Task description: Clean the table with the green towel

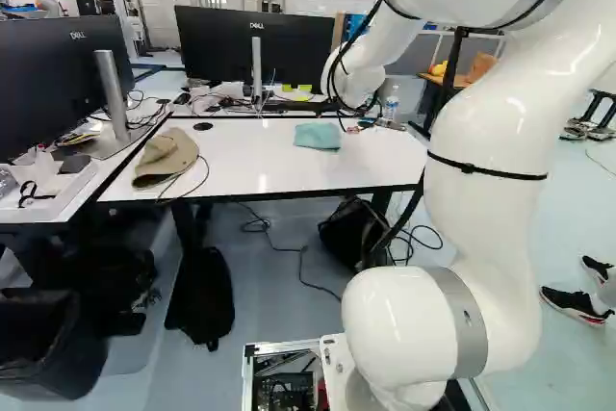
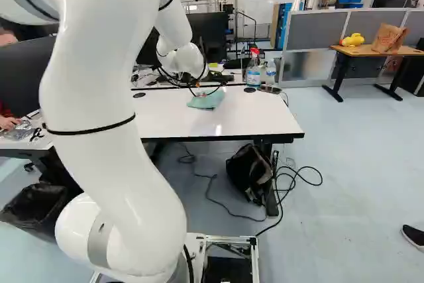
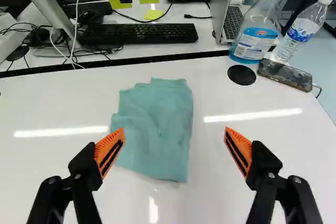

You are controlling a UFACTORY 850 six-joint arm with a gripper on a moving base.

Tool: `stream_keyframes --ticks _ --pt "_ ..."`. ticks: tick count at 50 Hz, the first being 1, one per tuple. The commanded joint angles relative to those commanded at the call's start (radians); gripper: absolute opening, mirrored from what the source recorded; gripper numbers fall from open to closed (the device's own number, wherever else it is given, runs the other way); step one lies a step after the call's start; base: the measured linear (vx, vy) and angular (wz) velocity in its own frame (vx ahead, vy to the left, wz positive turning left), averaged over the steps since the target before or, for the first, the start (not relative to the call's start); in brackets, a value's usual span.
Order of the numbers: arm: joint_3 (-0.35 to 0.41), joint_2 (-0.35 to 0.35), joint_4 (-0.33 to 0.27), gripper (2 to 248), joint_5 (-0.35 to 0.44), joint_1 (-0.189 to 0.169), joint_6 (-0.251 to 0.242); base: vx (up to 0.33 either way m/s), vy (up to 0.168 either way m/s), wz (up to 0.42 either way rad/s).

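Low over the table in the right base view is my gripper (image 2: 203, 91), small and partly hidden by the wrist and cables. In the wrist view the gripper (image 3: 175, 148) stands wide open, nothing held between its orange pads. The green towel (image 3: 153, 124), teal and loosely folded, lies flat on the white table (image 3: 58, 103). It is ahead of the fingers, its near part reaching between them in that view, closer to one finger. The left base view shows the towel (image 1: 318, 137) near the table's far edge.
Beyond the fingers stand a spray bottle (image 3: 257, 24), a water bottle (image 3: 303, 31) and a phone (image 3: 285, 75) near the table's corner. A keyboard (image 3: 139, 33) lies on the desk behind. A beige cap (image 1: 166, 157) is on the table; a backpack (image 2: 250, 171) sits below.
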Motion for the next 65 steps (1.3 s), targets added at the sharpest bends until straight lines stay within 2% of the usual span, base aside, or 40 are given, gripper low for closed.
stream_keyframes --ticks 57,65 --pt "0.283 0.261 0.0 247 0.0 -0.107 0.0 0.0 0.0 0.0" --pt "0.304 0.282 0.0 247 0.0 -0.116 0.0 0.0 0.0 0.0"
